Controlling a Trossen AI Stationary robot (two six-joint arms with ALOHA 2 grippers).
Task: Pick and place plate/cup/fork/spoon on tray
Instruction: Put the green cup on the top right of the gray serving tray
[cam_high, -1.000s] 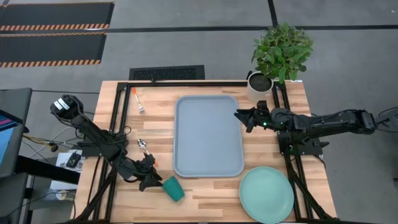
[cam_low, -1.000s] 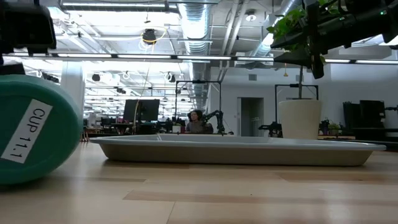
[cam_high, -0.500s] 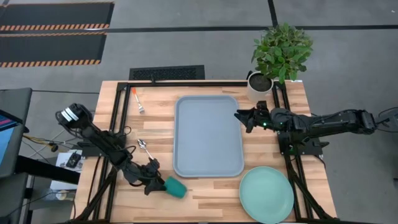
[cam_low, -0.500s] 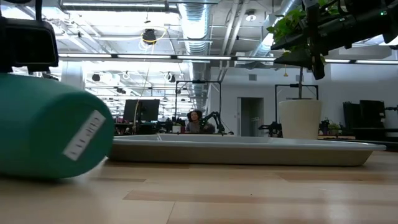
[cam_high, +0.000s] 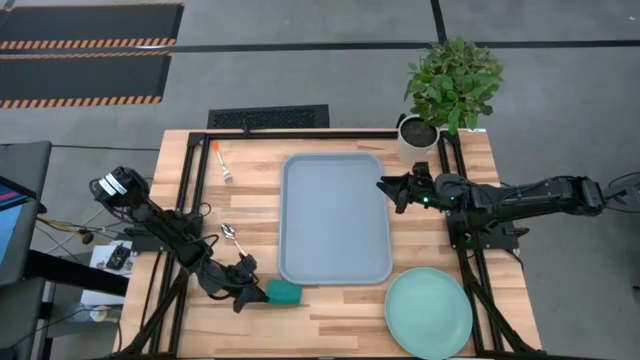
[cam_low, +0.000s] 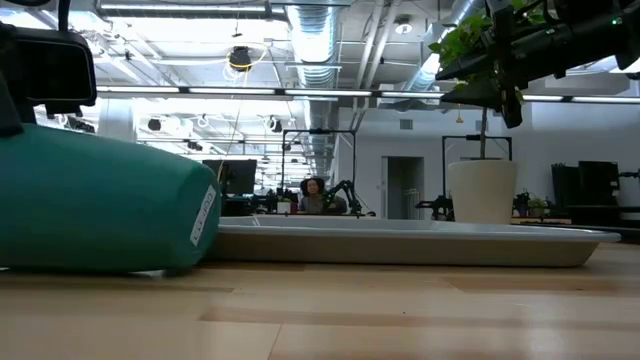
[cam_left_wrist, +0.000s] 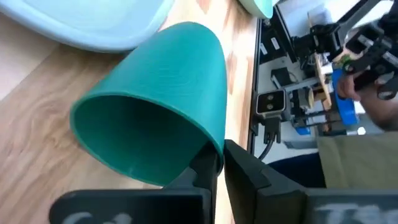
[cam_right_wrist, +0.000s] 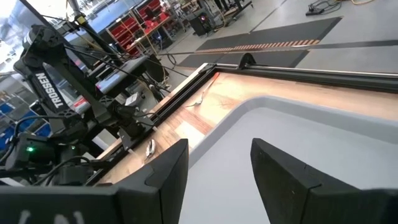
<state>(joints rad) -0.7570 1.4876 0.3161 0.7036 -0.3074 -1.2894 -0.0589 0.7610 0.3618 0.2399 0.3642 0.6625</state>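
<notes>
The dark green cup (cam_high: 285, 292) lies on its side on the wood near the tray's near left corner, its open mouth toward my left gripper (cam_high: 258, 291), which is shut on it. The cup fills the left of the low view (cam_low: 100, 205). The blue-grey tray (cam_high: 335, 218) lies mid-table with nothing on it. The mint plate (cam_high: 428, 313) rests flat at the near right. The spoon (cam_high: 232, 236) and the fork (cam_high: 222, 163) lie left of the tray. My right gripper (cam_high: 386, 188) hovers open at the tray's right rim. My left gripper pinches the cup's wall at the rim of its open mouth (cam_left_wrist: 213, 144), one finger (cam_left_wrist: 202, 171) inside the cup and the other (cam_left_wrist: 249, 174) outside. The fingers come from the table's left, slanting a little downward. The cup lies on its side on the table.
A white plant pot (cam_high: 416, 135) with a leafy plant stands at the far right corner. Black frame rails run along the table's left and right edges. Bare wood lies between the cup and the plate.
My left gripper has sunk and gone toward the cup, and has shut on its rim. The cup has turned about on the table: its labelled base, which faced the near edge, now points toward the table's right.
</notes>
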